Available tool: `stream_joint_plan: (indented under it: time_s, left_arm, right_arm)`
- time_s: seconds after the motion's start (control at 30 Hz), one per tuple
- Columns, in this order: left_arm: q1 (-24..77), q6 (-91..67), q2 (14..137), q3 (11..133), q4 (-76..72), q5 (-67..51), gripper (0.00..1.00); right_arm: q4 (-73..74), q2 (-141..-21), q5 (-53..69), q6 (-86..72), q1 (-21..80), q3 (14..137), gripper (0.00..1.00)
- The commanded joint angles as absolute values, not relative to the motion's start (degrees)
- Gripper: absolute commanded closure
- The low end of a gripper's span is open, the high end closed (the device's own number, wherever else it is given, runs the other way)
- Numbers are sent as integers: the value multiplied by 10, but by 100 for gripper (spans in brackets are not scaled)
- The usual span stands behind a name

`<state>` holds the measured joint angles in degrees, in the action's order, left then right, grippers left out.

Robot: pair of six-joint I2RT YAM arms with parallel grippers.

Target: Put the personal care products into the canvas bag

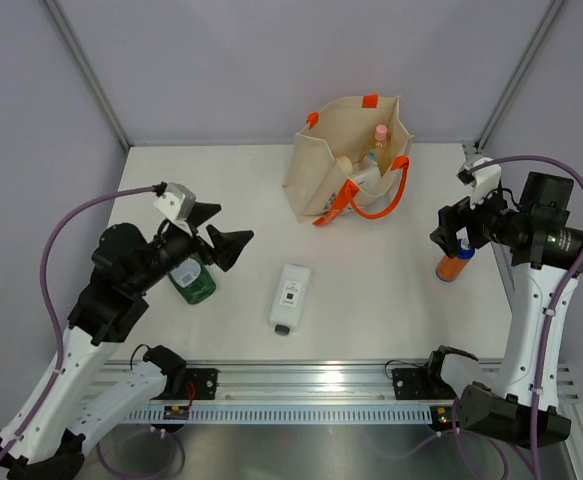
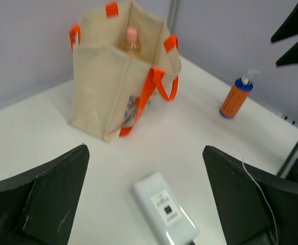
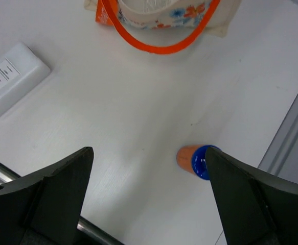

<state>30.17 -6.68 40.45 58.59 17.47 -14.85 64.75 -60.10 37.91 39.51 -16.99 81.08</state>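
Note:
The canvas bag (image 1: 346, 165) stands open at the back centre, with the tan pink-capped bottle (image 1: 379, 133) and other bottles inside. It also shows in the left wrist view (image 2: 113, 81). A white bottle (image 1: 290, 297) lies flat on the table and shows below my left gripper in the left wrist view (image 2: 165, 212). The flat green bottle (image 1: 194, 281) stands partly hidden under my left arm. My left gripper (image 1: 223, 231) is open and empty, above the table. The orange blue-capped bottle (image 1: 455, 265) stands upright at the right. My right gripper (image 1: 451, 236) hovers open above it, and the bottle (image 3: 193, 160) sits just inside one finger.
The table's right edge and a metal frame post (image 3: 292, 132) run close beside the orange bottle. The bag's orange handle (image 3: 159, 47) hangs down toward the table. Grey walls close in the back and sides.

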Motion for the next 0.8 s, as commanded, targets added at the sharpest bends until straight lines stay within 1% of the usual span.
stream_joint_plan:
  time_s: [0.0, 0.03, 0.07, 0.17, 0.27, 0.47, 0.6, 0.77]
  left_arm:
    - [301, -77, 379, 515, 203, -170, 1]
    - [301, -78, 376, 505, 204, -174, 1]
    - [301, -78, 372, 497, 204, -177, 1]
    - [301, -79, 371, 471, 199, -184, 1]
    - [301, -76, 371, 449, 185, -189, 1]
    - [301, -68, 368, 438, 190, -199, 1]
    - [301, -56, 356, 430, 202, -193, 1]
    - [301, -55, 349, 425, 200, -201, 1]
  right_arm:
    - [722, -636, 243, 430, -166, 808, 1]
    - [715, -640, 220, 424, -157, 800, 0]
    - [702, -643, 162, 413, -152, 781, 0]
    - [640, -653, 81, 382, -134, 750, 1]
    - [599, -671, 56, 365, -127, 744, 0]
    - [583, -783, 28, 317, -126, 781, 0]
    - [570, -833, 37, 298, -125, 787, 0]
    - [577, -874, 46, 312, -125, 793, 0]
